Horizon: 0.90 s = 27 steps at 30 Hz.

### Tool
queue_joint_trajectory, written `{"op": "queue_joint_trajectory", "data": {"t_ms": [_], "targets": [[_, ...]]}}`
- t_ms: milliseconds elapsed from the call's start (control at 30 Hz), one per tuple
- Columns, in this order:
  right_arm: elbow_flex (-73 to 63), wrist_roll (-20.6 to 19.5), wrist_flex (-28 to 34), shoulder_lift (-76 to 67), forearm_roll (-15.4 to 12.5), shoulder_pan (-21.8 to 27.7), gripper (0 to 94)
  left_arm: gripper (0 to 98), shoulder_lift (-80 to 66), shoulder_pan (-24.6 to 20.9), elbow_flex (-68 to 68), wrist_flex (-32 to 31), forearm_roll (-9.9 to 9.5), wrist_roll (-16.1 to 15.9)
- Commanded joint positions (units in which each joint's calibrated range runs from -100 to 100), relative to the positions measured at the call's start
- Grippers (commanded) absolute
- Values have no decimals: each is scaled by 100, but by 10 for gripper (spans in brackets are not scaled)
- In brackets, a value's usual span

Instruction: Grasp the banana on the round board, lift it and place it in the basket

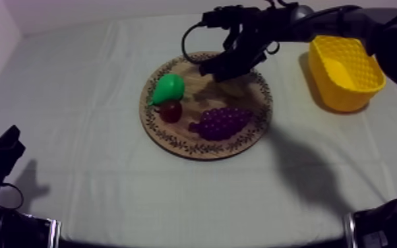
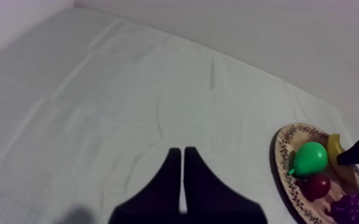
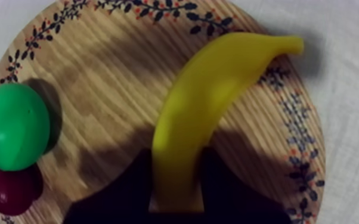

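Note:
The yellow banana (image 3: 212,101) lies across the right half of the round wooden board (image 3: 110,77), its tip over the patterned rim. My right gripper (image 3: 179,193) is shut on the banana's near end, one black finger (image 3: 128,187) at each side. From above, that gripper (image 1: 224,69) reaches in from the upper right over the board (image 1: 175,142) and covers most of the banana (image 1: 235,86). The yellow basket (image 1: 345,72) stands to the right of the board. My left gripper (image 1: 0,155) rests low at the left, fingers (image 2: 170,179) together in a narrow wedge.
On the board's left half a green pear (image 1: 168,88) lies against a small red fruit (image 1: 171,111). A bunch of purple grapes (image 1: 221,122) sits at the board's front. Bare cloth (image 1: 76,99) stretches left of the board and in front of it.

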Motion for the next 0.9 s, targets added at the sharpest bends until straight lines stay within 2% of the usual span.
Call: {"op": "queue_joint_trajectory", "data": {"t_ms": [0,200,433,867], "targets": [[-10,15,24,4,-6,13,134,1,0,-3,2,0,1,2],[-19,89,163,-191,-83,65,129,1,0,-3,2,0,1,2],[-110,176,761,-904,-94,272,125,1,0,-3,2,0,1,2],[524,352,1834,-2845,-159,1200,143,1,0,-3,2,0,1,2]]}}
